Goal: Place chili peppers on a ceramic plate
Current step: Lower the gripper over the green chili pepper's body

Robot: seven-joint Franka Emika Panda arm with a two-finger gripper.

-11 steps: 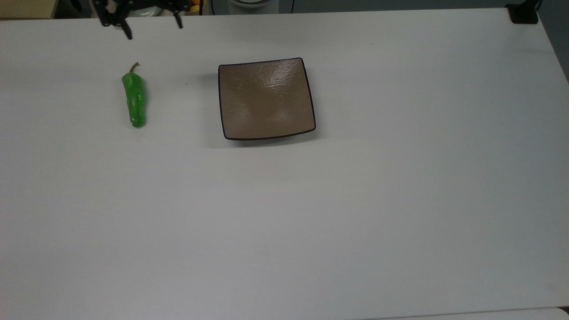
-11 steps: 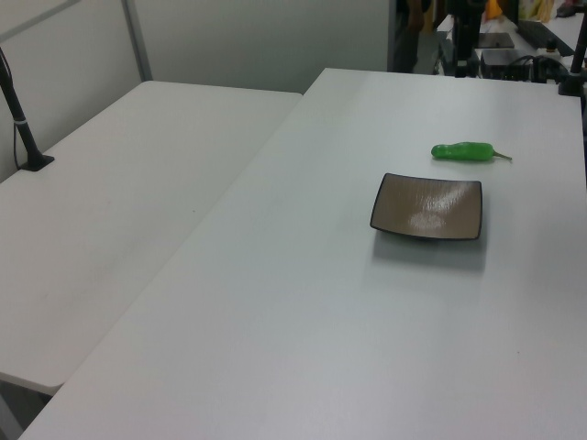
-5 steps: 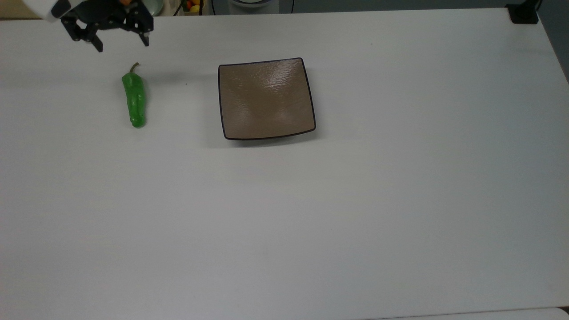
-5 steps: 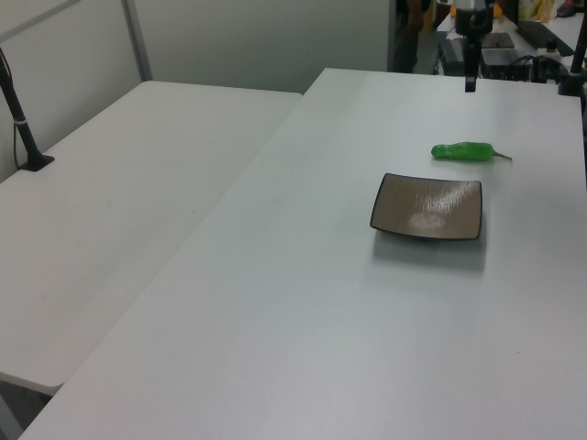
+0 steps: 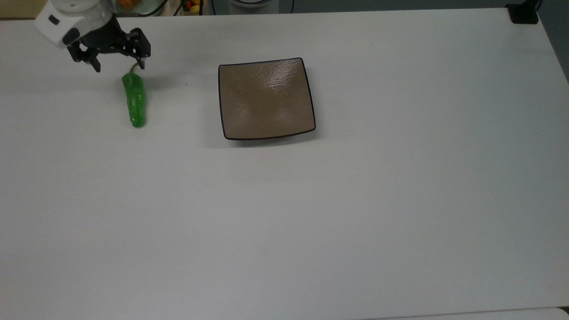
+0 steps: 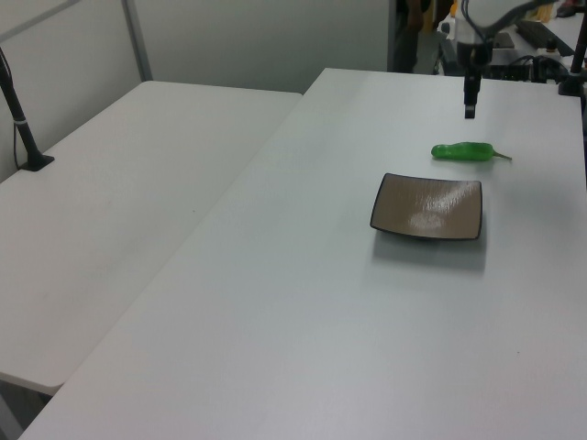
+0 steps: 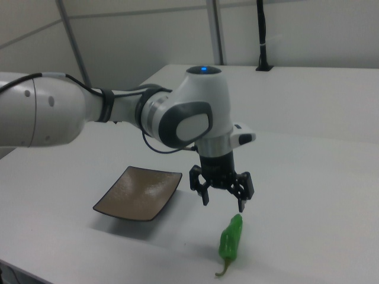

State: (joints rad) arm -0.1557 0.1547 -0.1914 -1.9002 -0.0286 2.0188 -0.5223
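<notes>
While gripper (image 5: 119, 65) hangs with fingers apart above the chili pepper's (image 5: 134, 101) stem end, pepper flat on white table (image 5: 311, 213) near its far edge, ceramic plate (image 5: 266, 98) well apart beside it, bare, wide free tabletop around both.

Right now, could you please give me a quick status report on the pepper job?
Claw open, above the chili pepper's stem end, holding nothing. Pepper flat on the table, apart from the ceramic plate. Plate bare, path between them clear.

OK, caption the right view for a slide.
Open gripper hovers above the green pepper, brown plate empty beside it.
</notes>
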